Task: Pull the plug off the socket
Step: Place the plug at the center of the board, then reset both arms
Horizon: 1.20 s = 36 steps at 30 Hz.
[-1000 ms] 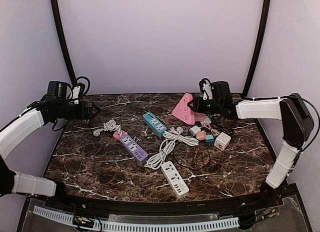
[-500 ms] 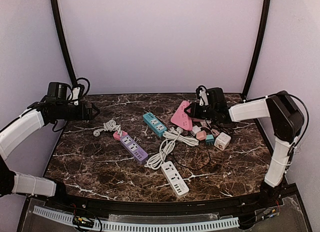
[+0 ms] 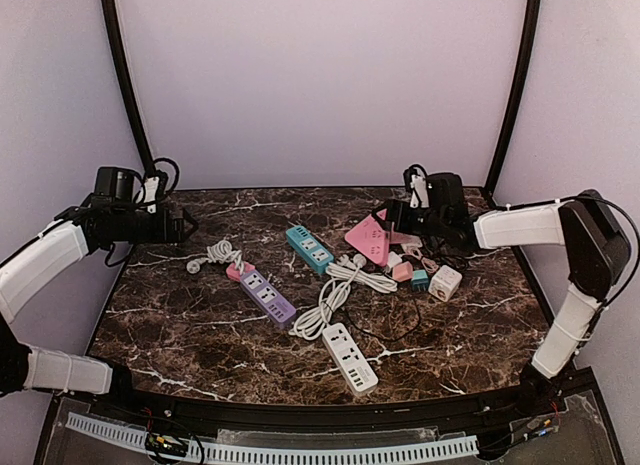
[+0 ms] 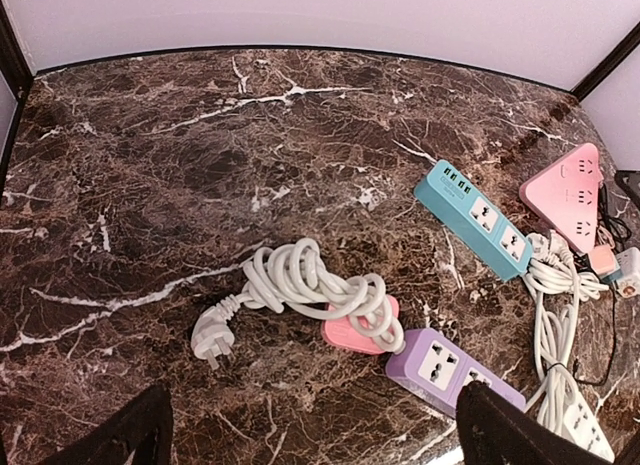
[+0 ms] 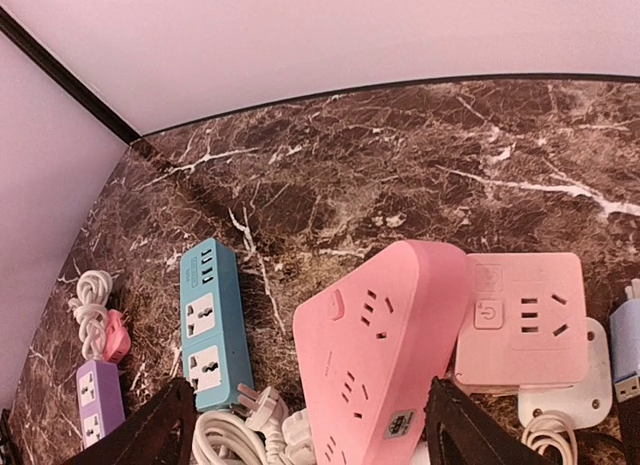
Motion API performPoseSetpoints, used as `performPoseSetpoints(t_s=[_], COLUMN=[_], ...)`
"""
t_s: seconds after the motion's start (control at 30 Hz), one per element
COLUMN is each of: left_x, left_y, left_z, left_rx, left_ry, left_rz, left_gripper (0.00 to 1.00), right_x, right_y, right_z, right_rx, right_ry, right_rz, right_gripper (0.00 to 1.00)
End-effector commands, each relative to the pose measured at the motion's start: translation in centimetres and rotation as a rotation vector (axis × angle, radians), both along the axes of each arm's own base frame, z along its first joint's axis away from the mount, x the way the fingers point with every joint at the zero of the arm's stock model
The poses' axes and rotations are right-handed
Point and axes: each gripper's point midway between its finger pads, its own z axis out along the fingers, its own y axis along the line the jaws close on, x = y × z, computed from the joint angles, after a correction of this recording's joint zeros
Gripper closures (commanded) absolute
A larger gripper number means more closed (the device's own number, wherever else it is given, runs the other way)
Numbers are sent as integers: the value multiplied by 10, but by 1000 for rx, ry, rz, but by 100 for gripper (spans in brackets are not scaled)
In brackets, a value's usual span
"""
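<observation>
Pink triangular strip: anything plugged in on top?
Empty. On the pink triangular strip, every visible top socket is bare, right wrist view.

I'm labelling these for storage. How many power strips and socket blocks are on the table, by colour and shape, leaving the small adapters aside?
Teal bar strip: 1
Purple bar strip: 1
White bar strip: 1
Pink triangular block: 1
Pink square block: 1
Total: 5
</observation>
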Motion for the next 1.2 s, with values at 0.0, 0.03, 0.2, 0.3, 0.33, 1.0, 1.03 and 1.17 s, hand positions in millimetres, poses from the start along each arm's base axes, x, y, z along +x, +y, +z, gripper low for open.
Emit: performPoseSetpoints(t_s=[0.0,0.03,0.2,0.3,0.33,1.0,1.03,1.17], left_x=[-3,-2,4,16,22,59,49,28], left_y=[7,7,4,6,9,135,134,137], left_z=[8,11,11,18,17,-10,-15,-9], left_rx=[18,11,-89,-93,-75,97,100,124], left_ry=[-47,-54,-69,-137,-161,-431,-440,-545], left_rz=[18,24,84,100,109,411,414,440], left_gripper=[1,1,1,1,1,1,1,1], right_x=[-8,-10,-18,-20,-20,-19,-24,-50], right_y=[-15,-17,-23,-29,-34,-227,-229,-233], right_z=[27,29,39,39,38,49,57,75], right_rx=[-22,-34,-95,-130,-139,-229,-226,-200], right_ry=[-84,-88,-106,-111,-110,-227,-290,-475], right_rz=[-32,-31,2,32,39,-312,-328,-371], right_gripper=[20,20,14,2,1,1,1,1])
